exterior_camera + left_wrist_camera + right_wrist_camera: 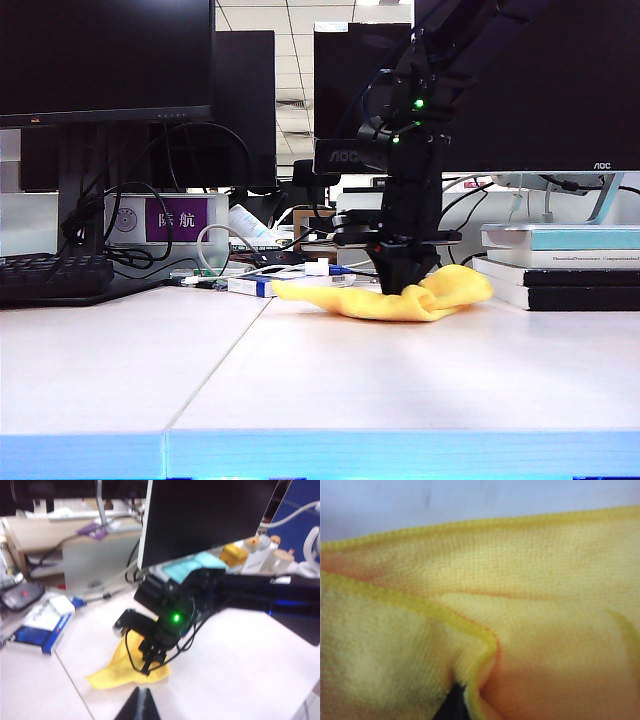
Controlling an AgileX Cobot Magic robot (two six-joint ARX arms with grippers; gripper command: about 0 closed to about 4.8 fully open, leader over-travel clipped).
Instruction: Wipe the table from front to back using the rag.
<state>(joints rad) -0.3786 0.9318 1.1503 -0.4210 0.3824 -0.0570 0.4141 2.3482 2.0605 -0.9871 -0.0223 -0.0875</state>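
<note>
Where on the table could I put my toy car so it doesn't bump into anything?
The table is bare between its blue front edge and the rag, and also left of the seam. It is crowded behind: keyboard, cables, small box, books, and the right gripper pressing down on the rag.

Bright ceiling panels (290,100) backlight dark monitors (105,55); left wrist view soft, right wrist view blurred, close-up.
</note>
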